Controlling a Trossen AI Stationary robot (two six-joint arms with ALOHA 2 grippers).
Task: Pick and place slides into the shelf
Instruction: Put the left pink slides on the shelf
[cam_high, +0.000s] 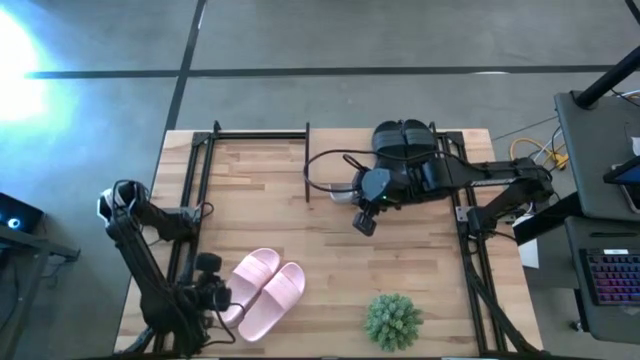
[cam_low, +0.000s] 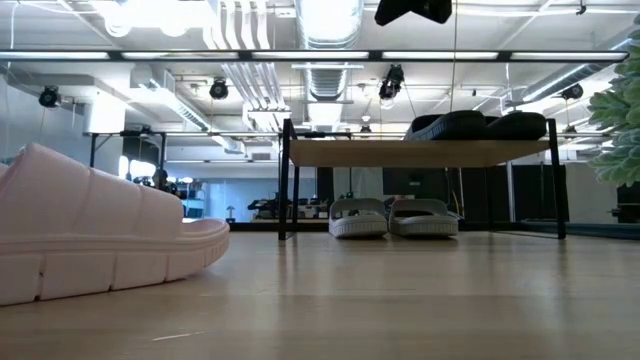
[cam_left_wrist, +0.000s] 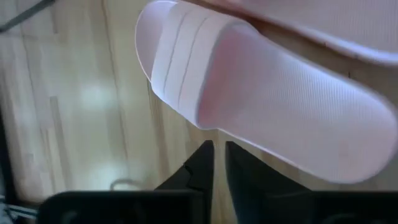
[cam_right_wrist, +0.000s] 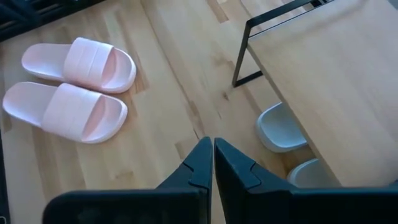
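Observation:
Two pale pink slides (cam_high: 265, 288) lie side by side, soles down, on the table near its front left; they also show in the low view (cam_low: 90, 235) and the right wrist view (cam_right_wrist: 74, 87). My left gripper (cam_high: 220, 297) points steeply down at the outer edge of the left pink slide (cam_left_wrist: 267, 93); its fingers (cam_left_wrist: 219, 149) stand barely apart with nothing between them. The shelf (cam_low: 420, 152) stands at the far right. Black slides (cam_high: 405, 140) rest on its plank, grey-white slides (cam_low: 392, 217) sit under it. My right gripper (cam_high: 365, 222) hangs shut in front of the shelf (cam_right_wrist: 336, 74).
A small green plant (cam_high: 392, 320) stands near the front edge, right of the pink slides. Black frame rails (cam_high: 190, 200) run along the table's left and right sides. Bare tabletop (cam_high: 330, 260) lies between the pink slides and the shelf.

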